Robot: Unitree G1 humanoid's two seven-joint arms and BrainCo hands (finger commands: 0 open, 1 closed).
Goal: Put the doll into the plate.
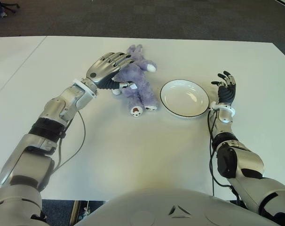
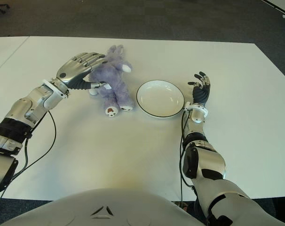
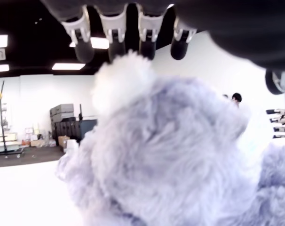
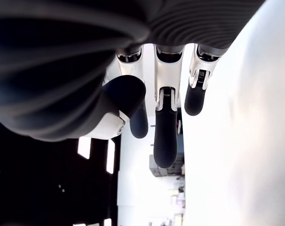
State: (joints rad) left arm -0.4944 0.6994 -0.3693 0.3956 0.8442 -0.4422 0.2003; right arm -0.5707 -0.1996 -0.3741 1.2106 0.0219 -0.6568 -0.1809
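Left hand (image 1: 107, 68) lies over the doll (image 1: 135, 80), fingers spread across its upper body and thumb at its side, not gripping it as it lies on the white bench (image 1: 133, 150). From the head camera, the doll lies at about 9 o'clock of the plate (image 1: 185, 98), just beside its rim, feet toward the robot. Right hand (image 1: 225, 88) shows at 3 o'clock of the plate, near its rim, fingers loosely extended and holding nothing.

Left wrist view: purple fur fills most of the frame, with four fingertips (image 3: 114, 40) spread over the top of the doll.

Right wrist view: fingers (image 4: 165, 132) hang relaxed beside the bench, grasping nothing.
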